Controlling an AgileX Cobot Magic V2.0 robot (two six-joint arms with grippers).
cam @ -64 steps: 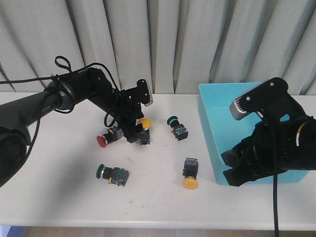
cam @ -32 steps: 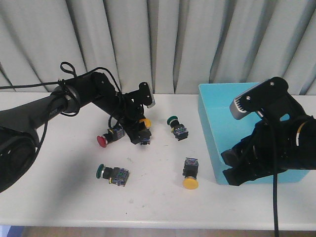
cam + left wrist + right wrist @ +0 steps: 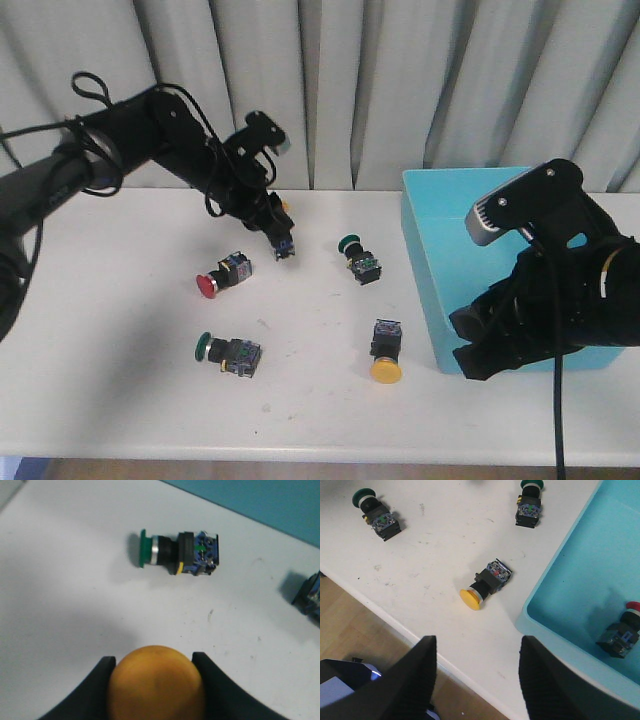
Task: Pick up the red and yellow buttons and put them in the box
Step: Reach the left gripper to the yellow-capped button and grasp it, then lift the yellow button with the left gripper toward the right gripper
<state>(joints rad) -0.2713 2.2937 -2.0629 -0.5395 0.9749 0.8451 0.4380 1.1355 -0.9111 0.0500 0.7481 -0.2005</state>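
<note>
My left gripper [image 3: 276, 222] is shut on a yellow button [image 3: 156, 684] and holds it above the table; the blue contact block [image 3: 284, 246] hangs below the fingers. A red button [image 3: 222, 275] lies on the table left of centre. A second yellow button [image 3: 385, 350] lies near the turquoise box [image 3: 425, 255] and shows in the right wrist view [image 3: 485, 584]. A red button [image 3: 621, 634] lies inside the box [image 3: 555, 580]. My right gripper [image 3: 476, 672] is open and empty, over the table's front edge by the box's near corner.
Two green-capped buttons lie on the table: one mid-table [image 3: 358, 258] and one front left [image 3: 230, 352]; the first shows in the left wrist view [image 3: 177, 552]. The table's front edge [image 3: 385, 617] runs under my right fingers. Grey curtains hang behind.
My left gripper has lifted the yellow button off the table and moved up and back. The red button stays where it was. The right arm has not moved.
</note>
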